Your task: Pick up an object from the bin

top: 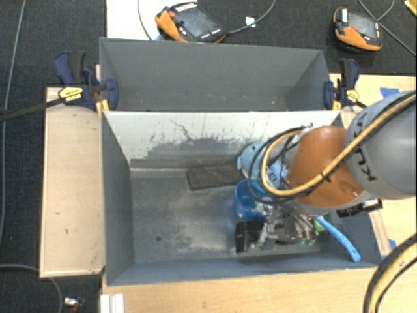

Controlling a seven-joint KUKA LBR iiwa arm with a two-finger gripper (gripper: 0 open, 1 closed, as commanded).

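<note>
The bin (117, 194) is grey metal with sloping walls, and most of its scuffed floor is bare on the left. The loose things lie gathered at the near right.

There, close to the near wall, the gripper (273, 230) is down low among a small heap. Whether it is open or shut cannot be told, nor whether it has hold of anything, because its metal parts blend with the clutter round them.

Touching its left side, or very nearly, lies a black boxy thing (244, 237), the nearest thing to it, sitting on the floor just in from the near wall. To the gripper's right a green piece (320, 225) peeps out beneath the wrist. A blue strip (343, 242) slants from there down toward the near right corner.

Just behind the black boxy thing stands a blue cup (245, 204), partly under the wrist. Farther back and to the left, apart from the heap, a dark grey flat slab (210, 177) lies on the floor near the foot of the far wall. Right of it a pale blue lump (251, 156) shows at the edge of the robot's orange cover (319, 168). A yellow-and-black cable (264, 168) loops round that cover, and the grey arm (384, 142) runs off to the right.
</note>
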